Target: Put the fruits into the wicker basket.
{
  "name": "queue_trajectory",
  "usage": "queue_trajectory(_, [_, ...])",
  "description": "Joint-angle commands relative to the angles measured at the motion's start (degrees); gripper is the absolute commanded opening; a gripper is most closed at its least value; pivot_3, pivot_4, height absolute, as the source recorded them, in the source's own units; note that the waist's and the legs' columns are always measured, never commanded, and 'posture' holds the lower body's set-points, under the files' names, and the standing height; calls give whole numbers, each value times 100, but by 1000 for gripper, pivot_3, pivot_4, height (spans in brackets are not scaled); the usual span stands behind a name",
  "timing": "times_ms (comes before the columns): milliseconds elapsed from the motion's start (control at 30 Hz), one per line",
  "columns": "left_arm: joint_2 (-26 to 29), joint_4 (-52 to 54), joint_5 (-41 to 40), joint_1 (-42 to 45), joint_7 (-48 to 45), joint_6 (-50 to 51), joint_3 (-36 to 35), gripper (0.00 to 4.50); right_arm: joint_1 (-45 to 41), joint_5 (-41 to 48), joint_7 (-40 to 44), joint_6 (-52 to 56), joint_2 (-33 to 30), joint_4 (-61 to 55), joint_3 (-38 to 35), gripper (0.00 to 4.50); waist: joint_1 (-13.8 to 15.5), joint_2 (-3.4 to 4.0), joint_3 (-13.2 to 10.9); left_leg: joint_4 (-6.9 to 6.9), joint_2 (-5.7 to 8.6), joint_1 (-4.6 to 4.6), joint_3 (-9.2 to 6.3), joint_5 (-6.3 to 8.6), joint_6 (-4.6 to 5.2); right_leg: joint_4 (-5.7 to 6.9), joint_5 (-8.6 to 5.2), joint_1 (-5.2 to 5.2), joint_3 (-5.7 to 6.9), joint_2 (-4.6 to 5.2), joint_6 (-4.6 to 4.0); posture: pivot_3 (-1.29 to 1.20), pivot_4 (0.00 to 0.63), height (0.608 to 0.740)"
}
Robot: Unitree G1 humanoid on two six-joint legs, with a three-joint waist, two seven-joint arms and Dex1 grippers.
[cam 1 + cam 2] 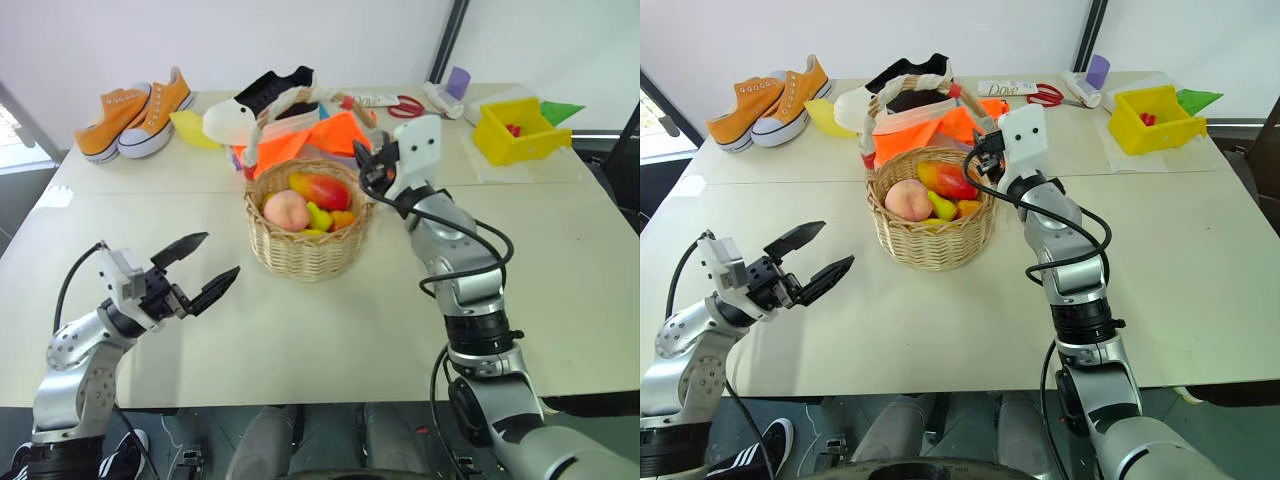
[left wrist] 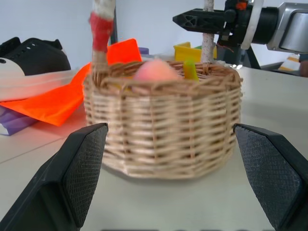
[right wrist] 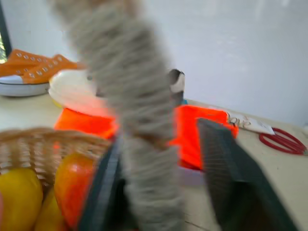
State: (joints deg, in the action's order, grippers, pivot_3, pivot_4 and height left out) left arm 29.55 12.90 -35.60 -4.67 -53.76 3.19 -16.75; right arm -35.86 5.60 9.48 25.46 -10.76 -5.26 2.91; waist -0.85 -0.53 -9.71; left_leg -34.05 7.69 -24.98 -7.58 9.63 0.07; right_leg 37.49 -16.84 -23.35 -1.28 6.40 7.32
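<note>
White table [image 1: 560, 260]: right pincer [image 3: 159, 192] clamps wicker basket [image 1: 300, 245] handle, fruits [image 1: 320, 190] inside

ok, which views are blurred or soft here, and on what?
Right wrist view: the wicker basket's handle is smeared and soft between the right hand's fingers, and the mango is hazy. Left wrist view: the peach is blurred, the basket weave soft too. Eye views: sharp overall, with even light and soft shadows.

The desk [image 1: 300, 330] is evenly and brightly lit, and only soft shadows are cast. The basket handle [image 3: 130, 120] is badly blurred close to the right wrist camera.
</note>
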Motion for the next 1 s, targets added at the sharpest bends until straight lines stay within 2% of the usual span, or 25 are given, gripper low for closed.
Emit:
queue_trajectory(33, [27, 223, -60, -53, 31, -81, -148, 4500, -36, -98, -11, -100, -77, -144, -105, 19, 0, 1, 0, 0, 0, 0, 0, 0, 0, 1, 0, 0, 0, 0, 0, 0, 150, 740])
queue_trajectory(267, [17, 146, -54, 46, 14, -83, -79, 4500, -138, -23, 139, -233, -605, -112, -558, 19, 26, 1, 0, -1, 1, 3, 0, -1, -1, 3, 0, 3, 1, 1, -1, 0, 150, 740])
queue_trajectory(433, [8, 9, -65, 215, -62, -68, -24, 4500, 25, 213, 539, -243, -1514, 69, -1327, 19, 29, 1, -1, -2, 3, 3, 1, -1, 0, 2, 0, 6, 4, 4, -1, 0, 150, 740])
queue_trajectory(533, [-38, -114, -27, 334, -150, -92, 74, 4500, 322, 129, 746, -479, -2181, 374, -1720, 19, 30, 1, -1, 0, 2, 3, 1, -2, 1, -1, -1, 15, 4, 5, 0, 0, 150, 740])
queue_trajectory(667, [-45, -240, -10, 526, -245, -73, 183, 4500, 652, 230, 884, -891, -2752, 897, -2322, 19, 5, 6, -2, 2, 1, 3, 2, -3, 3, 0, -1, 31, 4, 5, 0, 0, 150, 740])
queue_trajectory(800, [14, -407, -19, 696, -393, -38, 256, 4500, 831, 207, 919, -1263, -2956, 1305, -2496, 19, -2, 9, -1, -1, 0, 4, 5, -3, 3, 2, -1, 33, 4, 5, 0, 0, 150, 740])
queue_trajectory(1000, [33, -532, 44, 835, -570, -22, 368, 4500, 966, 189, 807, -1558, -2876, 1548, -2480, 19, 7, 9, -1, -5, -1, 6, 5, -3, 4, 2, -1, 38, 2, 4, -1, 0, 150, 740])
